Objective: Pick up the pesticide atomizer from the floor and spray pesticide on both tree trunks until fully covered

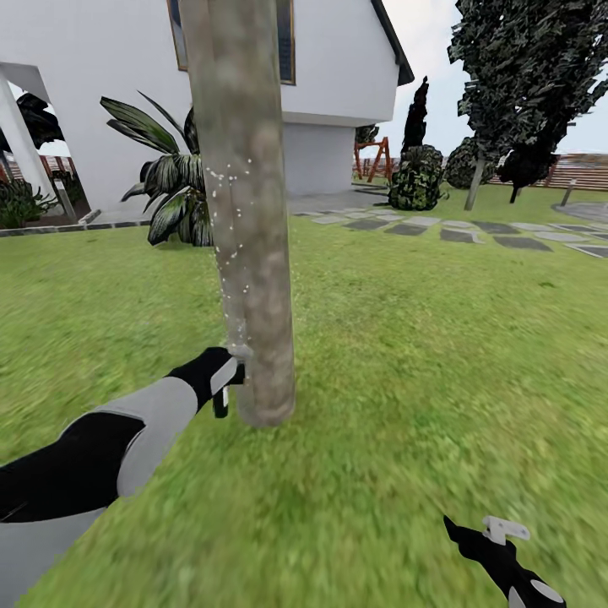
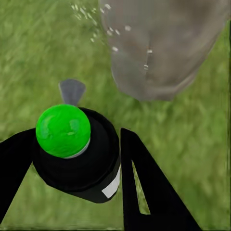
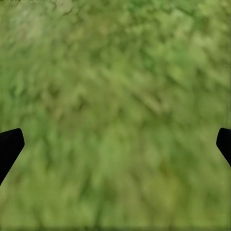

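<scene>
At the foot of the tree trunk (image 1: 241, 211), on the side facing me, my left pincer (image 1: 226, 382) is clamped on the pesticide atomizer (image 2: 77, 151), which sits just beside the bark near the grass (image 1: 405, 355); its top button shows green in the left wrist view, and white droplets (image 1: 226, 203) fleck the trunk above it; to do this step well I judge I should keep the nozzle facing the bark, sweep slowly up and around the trunk, and stay near without touching it, since the far side looks unsprayed; my right pincer (image 1: 498, 540) hangs well apart from the trunk, low over the grass, jaws spread wide and empty
</scene>
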